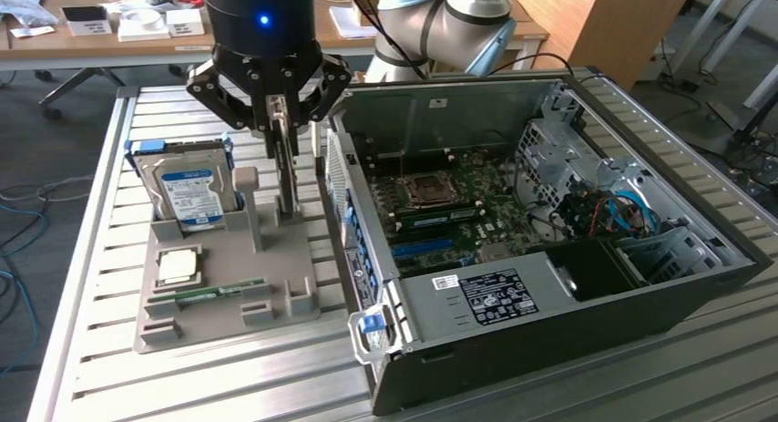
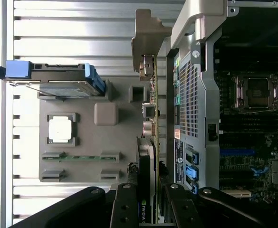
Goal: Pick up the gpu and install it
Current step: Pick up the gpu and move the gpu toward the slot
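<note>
The gpu is a thin dark card that hangs upright, edge-on, over the back right of the grey parts tray, between the tray's post and the open computer case. My gripper is directly above the card and shut on its upper edge. I cannot tell whether its lower edge touches the tray. In the wrist view the gpu runs away from my gripper, and its silver bracket is at the far end. The case's rear panel is close beside it.
On the tray stand a silver hard drive with a blue-white label, a processor chip and a green RAM stick. The case lies open with its motherboard showing. Everything rests on a slatted metal table.
</note>
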